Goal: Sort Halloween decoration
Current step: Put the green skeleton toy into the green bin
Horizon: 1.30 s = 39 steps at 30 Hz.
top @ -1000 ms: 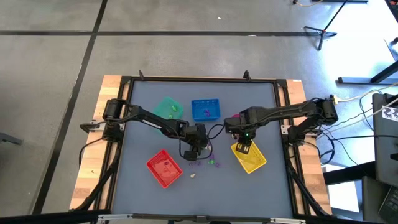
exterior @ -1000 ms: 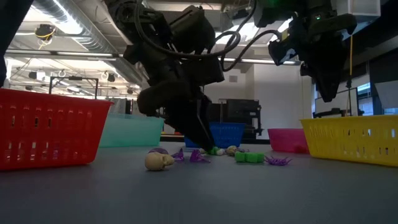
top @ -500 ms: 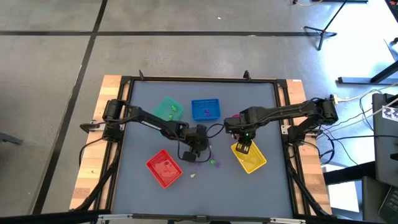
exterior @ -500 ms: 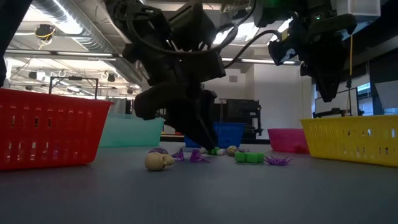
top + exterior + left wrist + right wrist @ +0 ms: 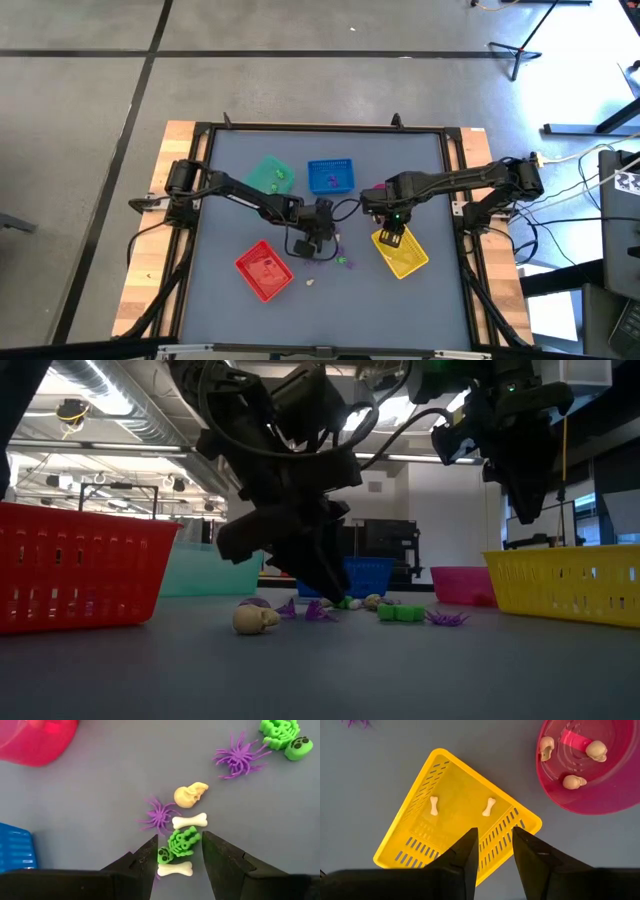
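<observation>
The Halloween decoration lies scattered at mid-table: a green skeleton (image 5: pixel 181 844), two white bones (image 5: pixel 190 822) (image 5: pixel 175 869), purple spiders (image 5: pixel 159 815) (image 5: pixel 240 757), a cream skull (image 5: pixel 190 795) and another green skeleton (image 5: pixel 280 730). My left gripper (image 5: pixel 180 852) (image 5: pixel 335 598) slants down to the table, open, one finger on either side of the nearer green skeleton, which lies flat. My right gripper (image 5: pixel 495 845) (image 5: pixel 392 240) hangs open above the yellow tray (image 5: pixel 465 815), pointing down, with nothing between its fingers. My left gripper's fingers (image 5: pixel 150 855) stand close on either side of the green skeleton (image 5: pixel 172 851), coming at it on a slant from above. The skeleton lies on the table. Whether a finger touches it, I cannot tell.
The yellow tray holds two white bones. A pink bowl (image 5: pixel 580 765) beside it holds cream skulls. A red tray (image 5: pixel 264 270) sits near left, a teal tray (image 5: pixel 270 174) and a blue tray (image 5: pixel 331 176) at the far side. One skull (image 5: pixel 256 619) lies alone near the front.
My left gripper has rolled about its own pointing line while staying over the same trinkets. The trinkets have not moved.
</observation>
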{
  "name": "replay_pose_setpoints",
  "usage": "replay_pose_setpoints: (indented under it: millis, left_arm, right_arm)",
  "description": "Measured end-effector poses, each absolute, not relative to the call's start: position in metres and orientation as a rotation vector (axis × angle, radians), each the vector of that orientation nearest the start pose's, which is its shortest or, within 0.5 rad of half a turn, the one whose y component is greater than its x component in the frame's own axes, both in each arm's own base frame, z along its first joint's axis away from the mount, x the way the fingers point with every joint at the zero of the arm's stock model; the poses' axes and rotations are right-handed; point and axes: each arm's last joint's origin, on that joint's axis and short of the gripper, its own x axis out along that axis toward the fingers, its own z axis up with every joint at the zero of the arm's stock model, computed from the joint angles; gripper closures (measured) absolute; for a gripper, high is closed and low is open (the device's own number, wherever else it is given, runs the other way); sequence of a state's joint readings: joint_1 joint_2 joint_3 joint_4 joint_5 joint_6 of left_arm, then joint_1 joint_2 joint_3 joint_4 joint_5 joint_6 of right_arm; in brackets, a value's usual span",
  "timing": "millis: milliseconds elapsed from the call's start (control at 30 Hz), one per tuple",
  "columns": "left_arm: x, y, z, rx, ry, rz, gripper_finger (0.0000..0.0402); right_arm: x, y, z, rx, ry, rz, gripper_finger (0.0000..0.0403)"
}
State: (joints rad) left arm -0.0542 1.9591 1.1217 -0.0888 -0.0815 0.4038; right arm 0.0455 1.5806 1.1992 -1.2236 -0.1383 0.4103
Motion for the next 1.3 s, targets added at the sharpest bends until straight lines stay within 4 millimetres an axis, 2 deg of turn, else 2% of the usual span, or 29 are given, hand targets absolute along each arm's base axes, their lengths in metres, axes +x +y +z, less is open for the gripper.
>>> replay_pose_setpoints:
  millis: [167, 300, 500, 1300]
  left_arm:
    - [0.386, -0.013, 0.129, 0.428, 0.921, -0.153, 0.0264]
    - [0.387, -0.008, 0.128, 0.379, 0.908, -0.217, 0.0264]
    - [0.387, -0.003, 0.12, 0.364, 0.928, -0.225, 0.0264]
    - [0.388, 0.0, 0.117, 0.344, 0.943, -0.18, 0.0264]
  right_arm:
    - [0.269, 0.016, 0.236, 0.391, 1.614, -0.189, 0.0284]
    - [0.269, 0.016, 0.236, 0.391, 1.613, -0.189, 0.0284]
    - [0.269, 0.016, 0.236, 0.392, 1.61, -0.188, 0.0284]
    - [0.27, 0.016, 0.236, 0.393, 1.595, -0.184, 0.0284]
